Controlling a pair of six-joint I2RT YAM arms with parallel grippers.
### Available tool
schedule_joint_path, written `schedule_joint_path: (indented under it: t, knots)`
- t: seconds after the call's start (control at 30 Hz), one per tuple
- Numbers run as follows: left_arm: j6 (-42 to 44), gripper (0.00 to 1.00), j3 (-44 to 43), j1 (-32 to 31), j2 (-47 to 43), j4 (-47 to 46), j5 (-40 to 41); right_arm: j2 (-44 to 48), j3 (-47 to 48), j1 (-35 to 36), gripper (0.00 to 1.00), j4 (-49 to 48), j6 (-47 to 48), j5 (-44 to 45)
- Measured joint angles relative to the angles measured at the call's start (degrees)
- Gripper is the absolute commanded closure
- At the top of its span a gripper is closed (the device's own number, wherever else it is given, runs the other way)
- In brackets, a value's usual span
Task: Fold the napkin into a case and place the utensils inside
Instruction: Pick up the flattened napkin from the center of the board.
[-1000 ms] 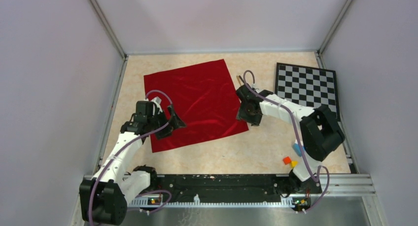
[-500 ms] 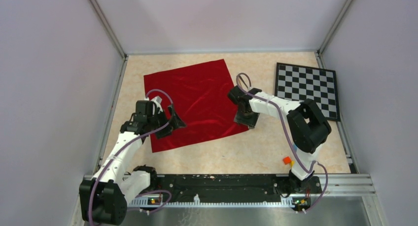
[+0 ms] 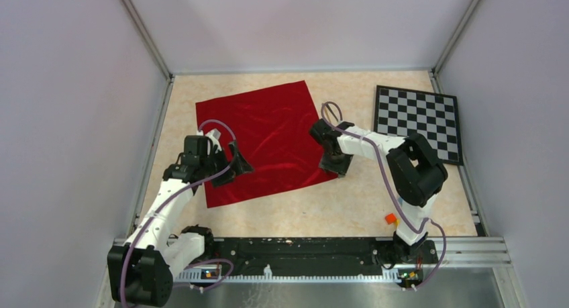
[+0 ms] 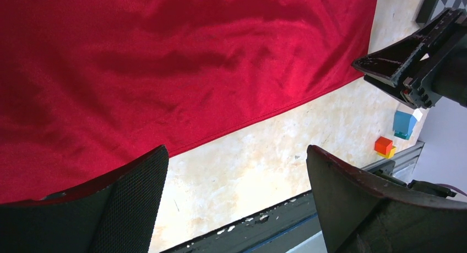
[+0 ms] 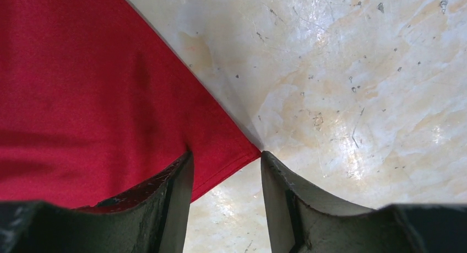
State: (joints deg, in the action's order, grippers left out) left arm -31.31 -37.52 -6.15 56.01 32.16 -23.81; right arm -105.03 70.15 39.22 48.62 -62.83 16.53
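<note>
"Red napkin [image 5: 82,87] corner pokes in between the right gripper's [image 5: 226,156] fingers [image 5: 165,200]. They are spread apart, one on each side of the corner, and they pinch nothing yet."

"And the left gripper [image 4: 235,154]?"

"Its fingers [image 4: 129,206] are spread wide too, over the napkin's near edge. It holds nothing."

"So which step is this?"

"I think it is the very start of the folding. The napkin lies flat and open on the table [image 3: 302,207]. No case yet."

"What comes next?"

"The right fingers should go low, squeeze the corner, lift it and carry it across. The left should grab the near edge too, I guess."

"Is anything in the way?"

"Not much. The board [image 3: 417,123] is well off to the right. The little blocks [image 4: 405,123] sit near the right arm's base, away from the cloth. I cannot find the utensils in any view."
</note>
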Motion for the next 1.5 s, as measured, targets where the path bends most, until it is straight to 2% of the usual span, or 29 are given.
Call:
schedule_joint_path:
  t: [0.2,0.33,0.4,0.5,0.57,0.7,0.83,0.93,1.07,1.3,1.4,1.5]
  knots:
    - [0.09,0.01,-0.44,0.00,0.00,0.52,0.09,-0.63,-0.44,-0.02,0.54,-0.87,-0.48,0.00]
    - [0.24,0.01,-1.22,0.00,-0.02,1.27,0.37,-0.22,-1.60,-0.02,0.68,-2.99,-0.85,-0.28]
    - [0.28,0.01,-1.49,0.00,-0.04,1.66,0.76,0.13,-2.27,0.00,0.81,-4.24,-0.96,-0.59]
    - [0.24,0.01,-1.81,0.00,-0.04,2.23,1.20,0.39,-2.64,0.00,0.89,-5.44,-0.79,-0.48]
    - [0.20,0.01,-1.81,0.00,-0.02,2.58,1.90,0.46,-2.64,0.00,1.00,-5.86,-0.59,-0.44]
    - [-0.63,0.01,-1.86,0.00,0.15,3.85,4.96,1.42,-3.82,-0.02,1.00,-8.37,-0.13,-0.37]
    - [-5.09,0.02,-1.95,0.00,1.09,6.62,10.16,2.14,-5.03,-0.02,1.00,-11.63,0.11,-0.74]
    - [-10.64,0.18,-1.95,0.09,1.40,10.67,16.79,2.12,-5.33,-0.02,1.00,-14.97,0.26,-1.77]
    - [-17.73,0.34,-1.07,0.72,1.11,14.29,26.34,2.10,-6.23,-0.02,1.00,-19.82,0.74,-3.76]
    - [-28.65,0.37,1.90,2.64,3.58,18.25,35.30,2.36,-8.55,-0.42,1.00,-26.95,1.88,-6.99]
    - [-31.30,0.33,3.91,2.91,5.05,18.18,37.44,2.78,-9.73,-0.68,1.00,-29.33,2.69,-8.46]
    - [-32.87,0.36,5.88,3.28,6.34,17.79,39.87,3.13,-10.84,-0.96,1.00,-31.30,3.34,-9.66]
